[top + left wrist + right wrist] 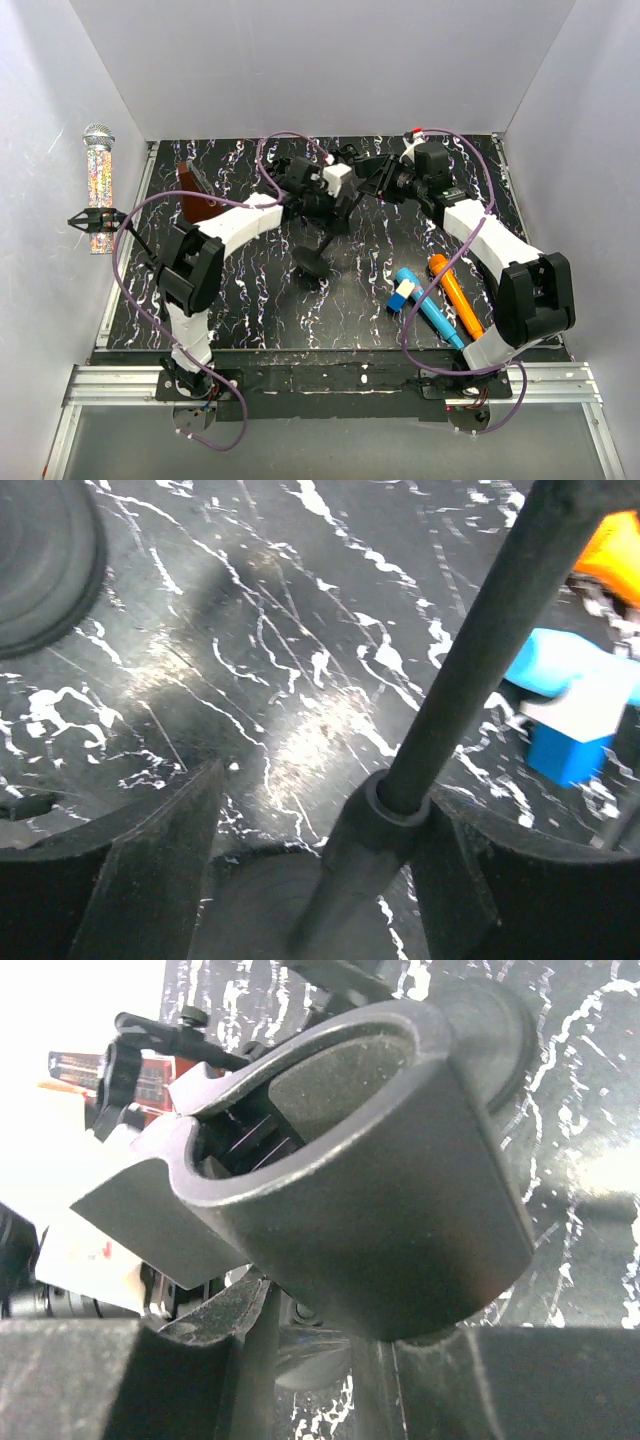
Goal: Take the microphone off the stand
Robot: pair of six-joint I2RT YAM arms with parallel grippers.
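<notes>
The microphone (98, 185), with a silver head and glittery body, sits in a black clip (95, 218) at the far left edge, far from both grippers. It does not show in the right wrist view (95, 1070). A second black stand has its round base (310, 262) at the table's middle. My left gripper (318, 205) is open around this stand's pole (480, 670), which rests against one finger (470, 880). My right gripper (378, 178) is shut on the stand's cup-shaped holder (400, 1180), which is empty.
A reddish-brown object (200, 195) lies at the back left. A blue marker (430, 305), an orange marker (455, 295) and a blue-and-white block (400, 295) lie at the right front. White walls enclose the table on three sides.
</notes>
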